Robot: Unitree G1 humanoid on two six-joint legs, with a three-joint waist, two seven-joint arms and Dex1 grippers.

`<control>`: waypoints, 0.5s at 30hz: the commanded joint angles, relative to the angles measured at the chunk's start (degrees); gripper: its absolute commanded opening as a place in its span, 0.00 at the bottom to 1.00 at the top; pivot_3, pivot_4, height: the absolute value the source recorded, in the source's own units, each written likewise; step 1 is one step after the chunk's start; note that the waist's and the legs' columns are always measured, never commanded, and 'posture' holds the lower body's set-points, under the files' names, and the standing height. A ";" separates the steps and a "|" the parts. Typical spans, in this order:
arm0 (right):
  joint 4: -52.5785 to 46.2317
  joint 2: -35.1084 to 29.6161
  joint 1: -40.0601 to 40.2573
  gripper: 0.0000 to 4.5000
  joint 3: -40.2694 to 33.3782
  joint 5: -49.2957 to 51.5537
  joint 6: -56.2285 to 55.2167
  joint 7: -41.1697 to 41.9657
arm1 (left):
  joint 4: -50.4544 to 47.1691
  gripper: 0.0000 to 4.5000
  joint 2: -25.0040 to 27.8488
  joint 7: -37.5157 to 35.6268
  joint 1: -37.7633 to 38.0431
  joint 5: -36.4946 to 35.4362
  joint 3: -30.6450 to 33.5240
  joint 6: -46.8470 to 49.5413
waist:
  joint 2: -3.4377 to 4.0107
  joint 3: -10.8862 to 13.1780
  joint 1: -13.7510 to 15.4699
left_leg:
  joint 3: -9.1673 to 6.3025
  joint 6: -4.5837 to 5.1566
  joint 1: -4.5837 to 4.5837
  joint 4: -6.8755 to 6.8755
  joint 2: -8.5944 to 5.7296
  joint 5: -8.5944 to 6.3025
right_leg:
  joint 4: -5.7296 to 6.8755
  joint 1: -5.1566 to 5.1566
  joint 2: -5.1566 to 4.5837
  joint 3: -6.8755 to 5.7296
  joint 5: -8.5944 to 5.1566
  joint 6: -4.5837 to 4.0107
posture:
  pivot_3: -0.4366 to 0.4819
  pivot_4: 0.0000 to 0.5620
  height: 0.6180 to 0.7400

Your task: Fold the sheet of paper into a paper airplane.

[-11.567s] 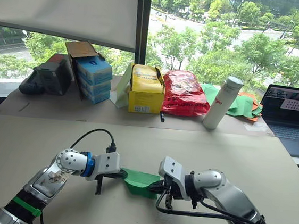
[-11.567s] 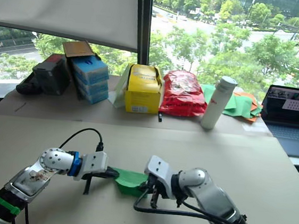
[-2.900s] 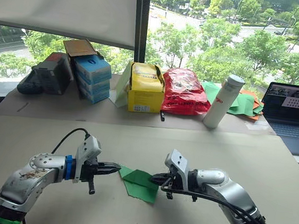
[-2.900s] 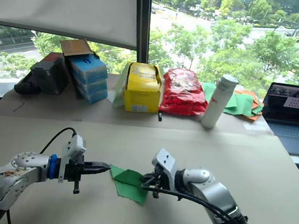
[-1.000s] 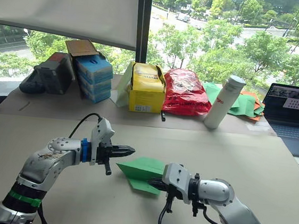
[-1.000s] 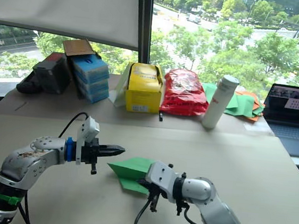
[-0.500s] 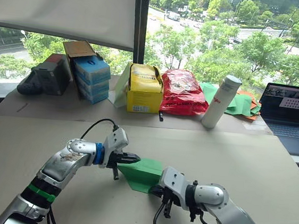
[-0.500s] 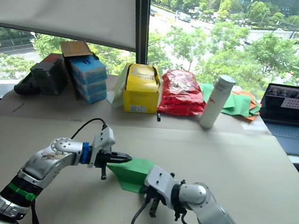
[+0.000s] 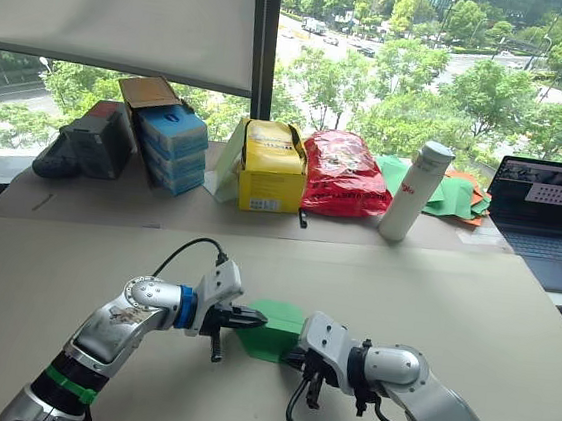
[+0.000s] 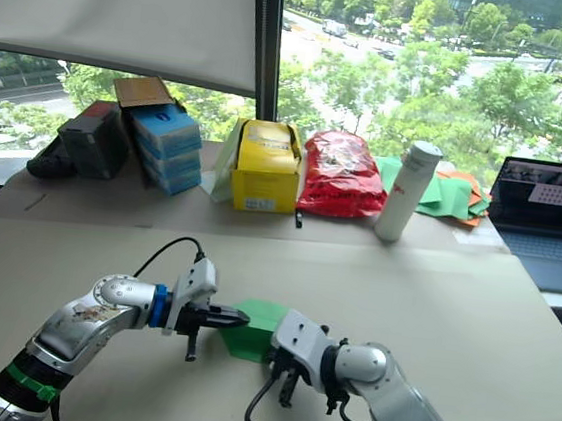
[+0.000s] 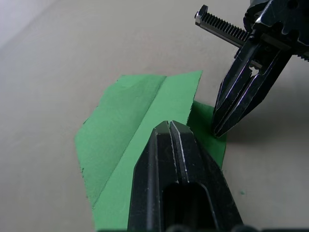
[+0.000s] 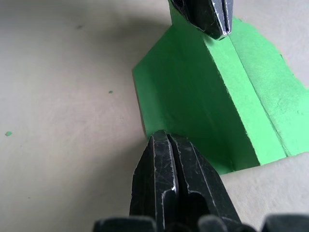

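One folded green sheet of paper (image 9: 270, 331) lies on the desk (image 9: 433, 297), and two claws meet at it: the left claw (image 9: 256, 318) and the right claw (image 9: 295, 357), each with its two black fingers pressed together. Along the back of the desk stand one yellow box (image 9: 274, 167), one red bag (image 9: 344, 173), one white bottle (image 9: 418, 193), one stack of blue boxes (image 9: 172, 146), one black case (image 9: 92, 140), one laptop (image 9: 545, 222) and one heap of green and orange sheets (image 9: 453, 196).
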 commanded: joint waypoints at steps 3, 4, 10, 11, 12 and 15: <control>-0.44 -0.52 -0.06 0.01 -0.33 1.06 3.13 -0.06 | -2.30 0.00 -0.23 0.46 0.50 -0.52 0.63 -0.05 | 0.00 0.00 0.02 | 0.00 0.01 0.00 0.00 0.00 0.00 | 0.00 0.00 0.00 0.00 0.00 0.00 | 0.48 0.27 1.00; -1.76 -0.30 -0.23 0.01 -1.53 2.41 4.34 0.25 | -2.91 0.00 -0.11 0.62 0.95 -0.35 0.56 -0.25 | 0.00 0.00 0.02 | 0.00 0.01 0.00 0.00 0.00 -0.01 | 0.00 0.00 0.00 0.00 0.00 0.00 | 0.48 0.27 1.00; -9.58 -0.22 0.52 0.01 -6.61 11.45 10.47 2.15 | -4.83 0.00 1.10 0.09 5.64 2.52 -0.24 -7.30 | 0.00 0.01 0.04 | 0.00 0.09 -0.08 0.00 -0.02 -0.06 | -0.02 -0.07 -0.07 0.00 0.00 0.00 | 0.48 0.27 1.00; -9.95 -0.30 0.59 0.01 -7.19 12.47 11.30 2.02 | -4.94 0.00 1.49 -0.23 6.50 2.99 -0.51 -8.20 | 0.00 0.01 0.04 | -0.01 0.09 -0.10 0.00 -0.01 -0.06 | -0.04 -0.08 -0.07 -0.01 0.00 0.00 | 0.48 0.27 1.00; -10.24 -0.44 0.62 0.01 -7.58 13.21 11.95 1.82 | -5.06 0.00 1.81 -0.42 7.05 3.26 -0.71 -8.61 | 0.00 0.01 0.04 | -0.02 0.09 -0.11 0.00 0.00 -0.06 | -0.04 -0.09 -0.08 -0.01 0.00 0.00 | 0.48 0.27 1.00; -10.34 1.41 -0.30 0.01 -11.27 17.81 14.99 1.04 | -4.19 0.00 1.59 -0.11 8.05 3.97 -0.72 -10.13 | 0.00 0.01 0.21 | -0.05 0.18 -0.13 0.00 -0.01 -0.12 | -0.05 -0.09 -0.15 -0.05 0.00 0.00 | 0.48 0.27 1.00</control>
